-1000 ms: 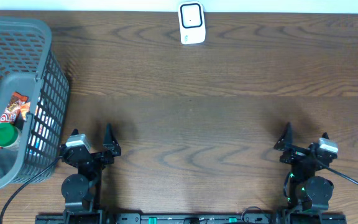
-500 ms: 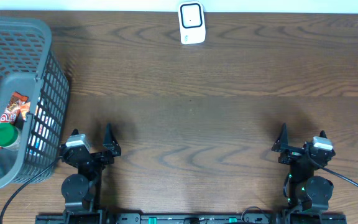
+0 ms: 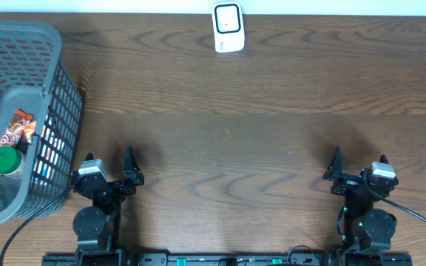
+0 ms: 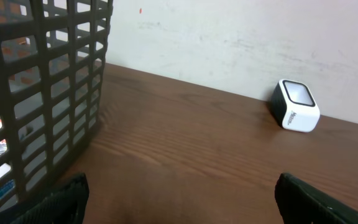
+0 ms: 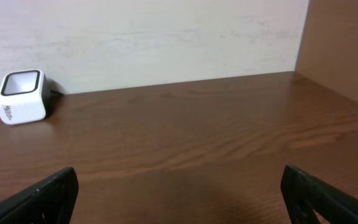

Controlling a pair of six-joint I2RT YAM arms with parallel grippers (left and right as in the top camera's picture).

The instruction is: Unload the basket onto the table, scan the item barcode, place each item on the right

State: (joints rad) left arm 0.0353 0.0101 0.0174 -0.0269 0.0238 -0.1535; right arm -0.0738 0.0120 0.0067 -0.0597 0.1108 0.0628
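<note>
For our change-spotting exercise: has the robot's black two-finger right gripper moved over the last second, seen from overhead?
Yes, slightly: the black two-finger right gripper has shifted leftward in the picture, toward the side of the white box-shaped scanner.

The scanner [image 3: 228,28] sits at the far edge of the table [image 3: 228,140], about midway along it. It's a small white box with a dark-framed window on its face. Over on the left, the items lie inside the grey basket [image 3: 65,118]. There's a container with a green lid [image 3: 6,162], lid facing up, and an orange-red snack packet [image 3: 17,129] just beside it, partly tucked behind.
</note>
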